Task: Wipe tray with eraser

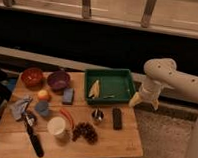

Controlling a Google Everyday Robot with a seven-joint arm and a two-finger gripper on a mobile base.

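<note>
The green tray (117, 84) lies at the back right of the wooden table, with a pale yellow item (94, 88) lying in its left part. The eraser (117, 118), a small black block, lies on the table in front of the tray, near the right edge. My gripper (144, 101) hangs from the white arm (175, 80) just off the table's right edge. It is beside the tray's right rim and behind and to the right of the eraser. It holds nothing that I can see.
A red bowl (32, 77) and a purple bowl (58, 80) stand at the back left. A blue sponge block (68, 95), a small metal cup (97, 115), a white cup (57, 126), a dark brown cluster (84, 132) and a black-handled tool (34, 140) lie further forward.
</note>
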